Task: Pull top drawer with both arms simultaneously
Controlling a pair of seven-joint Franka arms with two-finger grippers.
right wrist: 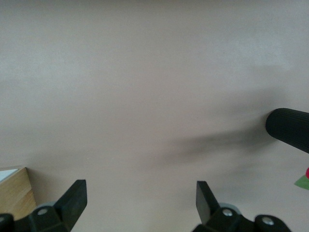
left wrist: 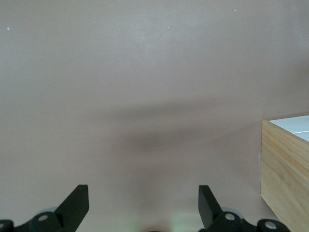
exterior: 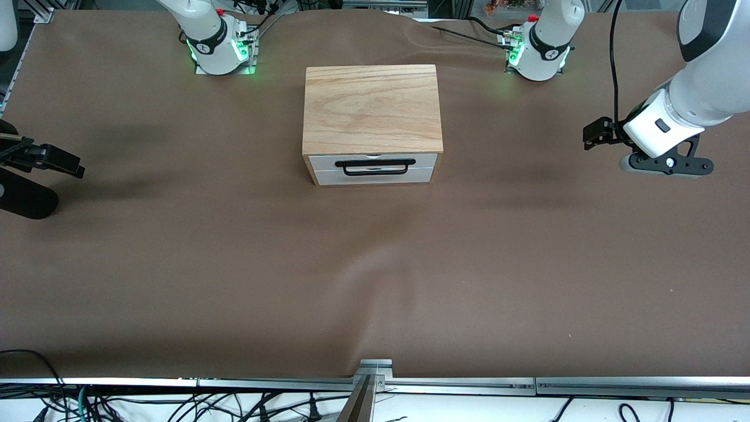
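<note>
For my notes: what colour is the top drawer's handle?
Black, clearest in the front view: handle.

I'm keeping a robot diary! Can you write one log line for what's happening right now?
top drawer: shut, handle untouched | left claw: open, over bare table at left arm's end | right claw: open, over bare table at right arm's end

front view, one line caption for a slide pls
Both arms wait at the table ends, left gripper and right gripper open, top drawer shut.
</note>
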